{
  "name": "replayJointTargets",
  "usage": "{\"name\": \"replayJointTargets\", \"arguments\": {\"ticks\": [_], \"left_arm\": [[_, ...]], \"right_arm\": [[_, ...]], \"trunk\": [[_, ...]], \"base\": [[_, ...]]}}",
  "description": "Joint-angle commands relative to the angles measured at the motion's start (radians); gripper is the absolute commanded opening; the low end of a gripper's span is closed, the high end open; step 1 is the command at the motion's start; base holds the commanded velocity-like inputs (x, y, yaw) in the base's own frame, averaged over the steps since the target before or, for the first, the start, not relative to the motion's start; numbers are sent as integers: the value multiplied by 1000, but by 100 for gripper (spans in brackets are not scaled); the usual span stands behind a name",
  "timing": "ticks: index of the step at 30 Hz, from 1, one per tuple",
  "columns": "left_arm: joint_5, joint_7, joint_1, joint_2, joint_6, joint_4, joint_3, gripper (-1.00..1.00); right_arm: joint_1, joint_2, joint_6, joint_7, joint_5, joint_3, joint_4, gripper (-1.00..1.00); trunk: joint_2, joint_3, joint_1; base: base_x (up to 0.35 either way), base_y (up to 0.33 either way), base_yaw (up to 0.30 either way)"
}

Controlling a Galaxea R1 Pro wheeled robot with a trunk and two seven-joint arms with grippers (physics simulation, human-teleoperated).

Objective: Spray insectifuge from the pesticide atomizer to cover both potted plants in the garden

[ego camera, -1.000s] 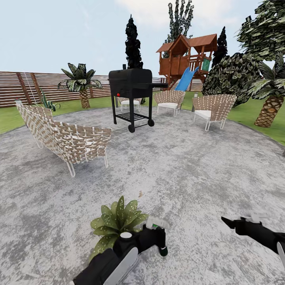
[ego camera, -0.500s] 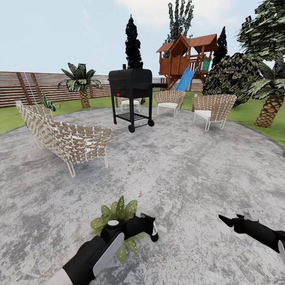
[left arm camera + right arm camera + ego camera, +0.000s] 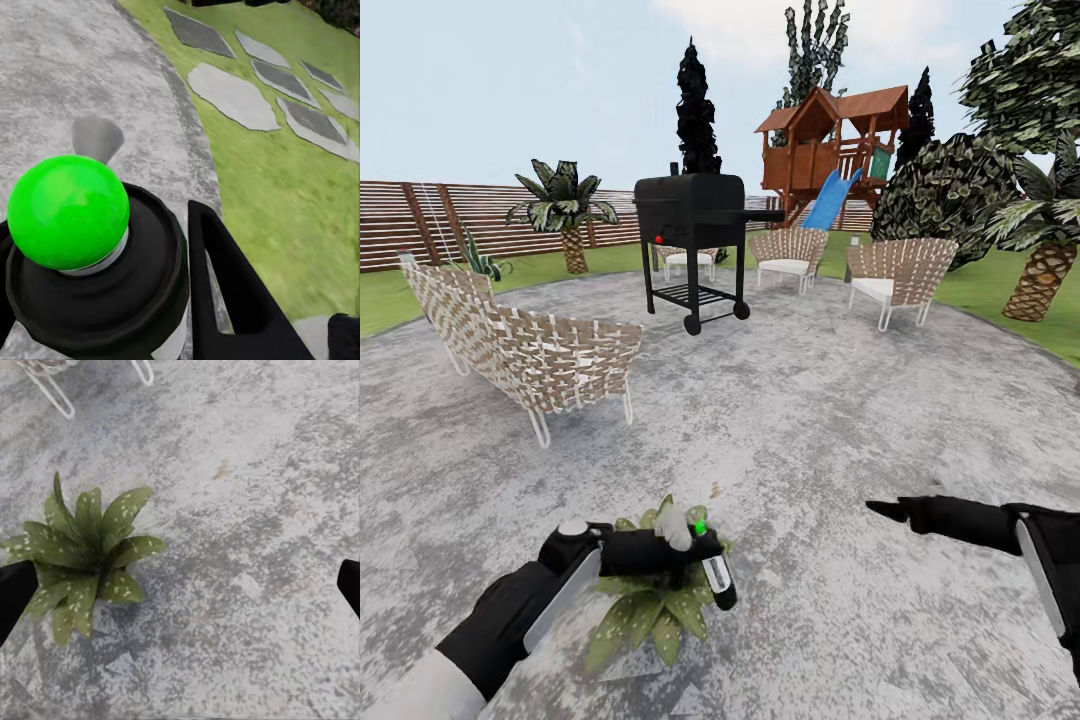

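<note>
One potted plant (image 3: 650,600) at my 6 o'clock on the patio (image 3: 840,420) | left tool (image 3: 685,550) grips pesticide atomizer (image 3: 705,550) over its leaves, indicator green | right tool (image 3: 890,511) spread wide, empty, 4 o'clock | pickup done; I judge coverage unfinished.

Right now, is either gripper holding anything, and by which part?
The left gripper holds the spray bottle near its trigger head, dark body hanging down over the potted plant. The right gripper is open and empty.

The left tool (image 3: 678,548) and atomizer (image 3: 712,566) hide the potted plant's (image 3: 645,610) centre.
</note>
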Motion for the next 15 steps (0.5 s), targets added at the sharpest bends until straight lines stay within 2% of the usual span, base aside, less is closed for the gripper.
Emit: {"name": "replayJointTargets", "arguments": {"ticks": [1,2,3,4,5,6,11,13,15], "left_arm": [[-30,-58,0,5,-16,3,20,-100],[-72,-140,-1,10,-30,10,42,-100],[-97,-188,-1,11,-36,17,51,-100],[-146,-253,-1,11,-42,34,62,-100],[-173,-274,-1,11,-44,42,67,-100],[-199,-290,-2,7,-46,53,81,-100],[-219,-303,-20,-2,-47,116,90,-100],[-251,-300,-22,-6,-48,138,89,-100],[-273,-304,-23,-31,-69,151,88,-100]], "right_arm": [[-13,-2,5,4,2,36,0,100],[-31,-3,10,8,2,94,0,100],[-46,-4,13,9,2,132,0,100],[-76,-5,25,11,2,181,0,100],[-92,-5,37,13,1,198,0,100],[-111,-5,48,45,1,218,0,100],[-125,-7,53,292,1,301,0,100],[-126,-5,48,380,1,379,0,100],[-126,2,39,454,1,423,1,100]], "trunk": [[0,0,0],[0,0,0],[0,0,0],[0,0,0],[0,0,0],[0,0,0],[0,0,0],[0,0,0],[0,0,0]], "base": [[0,0,0],[0,0,0],[0,0,0],[0,0,0],[0,0,0],[0,0,0],[0,0,0],[0,0,0],[0,0,0]]}}
